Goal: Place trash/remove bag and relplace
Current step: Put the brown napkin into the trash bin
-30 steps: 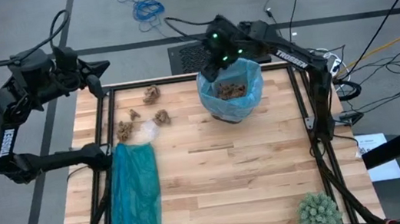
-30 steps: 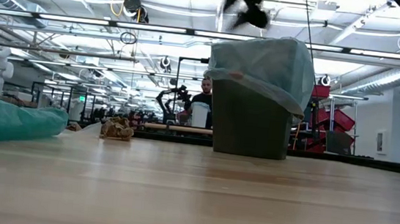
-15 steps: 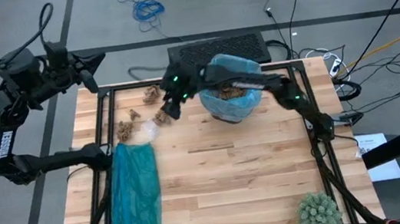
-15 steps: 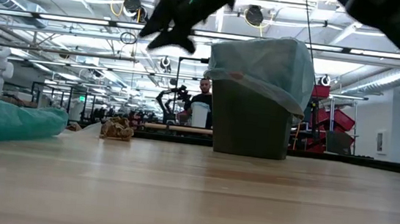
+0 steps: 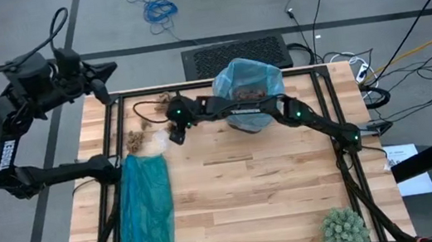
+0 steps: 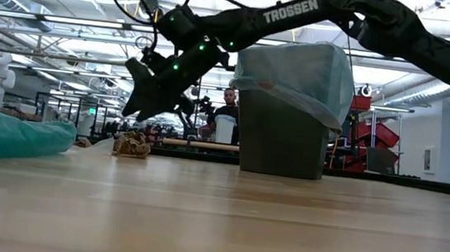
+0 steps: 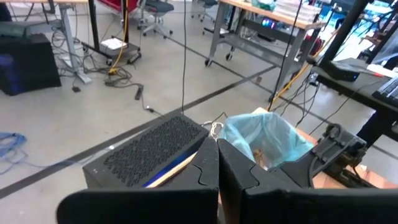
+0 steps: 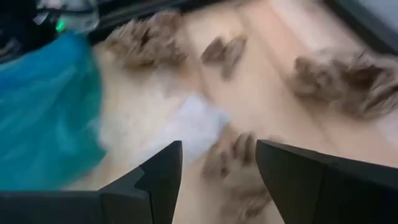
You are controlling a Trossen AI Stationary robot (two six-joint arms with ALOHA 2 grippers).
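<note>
Right pincer [image 5: 174, 132] reaches across far half of surface [image 5: 242, 193], jaws apart, empty, hovering just above brown scrap [image 8: 233, 163] of trash [image 5: 148, 128] near far-left corner. More scraps and white wad [image 5: 155, 143] lie beside it. Pale blue bag [image 5: 250, 91] lines dark bin [image 6: 280, 135] at far edge, scraps inside. Teal bag [image 5: 144, 210] lies along left edge. Left pincer [image 7: 217, 171] closed, empty, held off far-left corner.
</note>
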